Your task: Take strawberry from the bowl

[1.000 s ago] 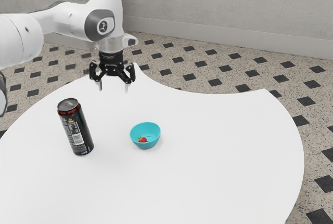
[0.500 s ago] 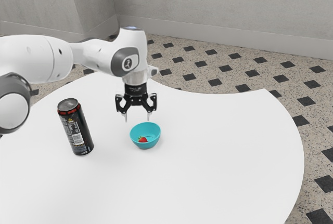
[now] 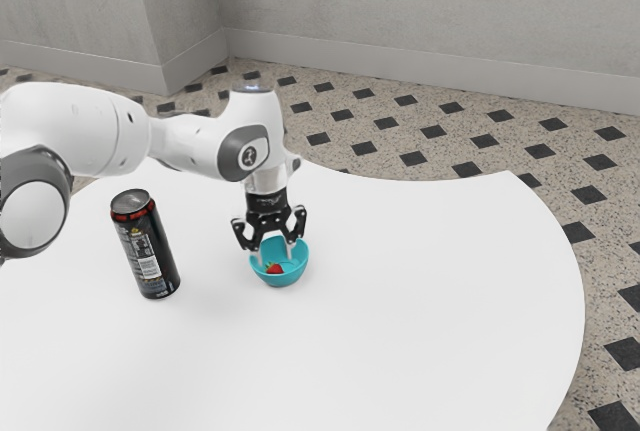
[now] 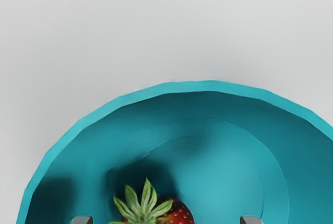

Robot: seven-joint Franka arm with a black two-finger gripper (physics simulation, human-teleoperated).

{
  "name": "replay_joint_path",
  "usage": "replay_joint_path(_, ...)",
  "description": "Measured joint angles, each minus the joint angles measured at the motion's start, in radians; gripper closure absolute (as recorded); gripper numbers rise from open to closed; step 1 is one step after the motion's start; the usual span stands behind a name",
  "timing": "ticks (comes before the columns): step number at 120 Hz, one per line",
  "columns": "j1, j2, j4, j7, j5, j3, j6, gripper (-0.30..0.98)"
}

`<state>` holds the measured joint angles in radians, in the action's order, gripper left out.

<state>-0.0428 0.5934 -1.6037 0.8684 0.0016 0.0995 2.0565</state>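
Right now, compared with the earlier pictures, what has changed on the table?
My gripper has moved toward the exterior view's right and down, so its open fingers now reach into the blue bowl. Nothing has been taken hold of or let go. The strawberry is still in the bowl, and the bowl and the black can stayed where they were.

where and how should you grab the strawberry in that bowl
I'd take the strawberry by its plump red body, not the thin green leaves, coming straight down from above: the turquoise bowl walls it in all round, and the open gripper straddles it.
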Motion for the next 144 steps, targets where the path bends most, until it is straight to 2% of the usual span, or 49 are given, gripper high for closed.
replay_joint_path(51, -0.015, 0.024, -0.018, 0.089, -0.044, 0.001, 0.051, 0.37)
replay_joint_path(73, -0.011, 0.034, -0.017, 0.110, -0.047, 0.003, 0.062, 0.30)
replay_joint_path(99, -0.010, 0.030, -0.015, 0.129, -0.047, 0.002, 0.063, 0.45)
replay_joint_path(144, -0.009, 0.023, -0.019, 0.156, -0.045, 0.000, 0.050, 0.48)
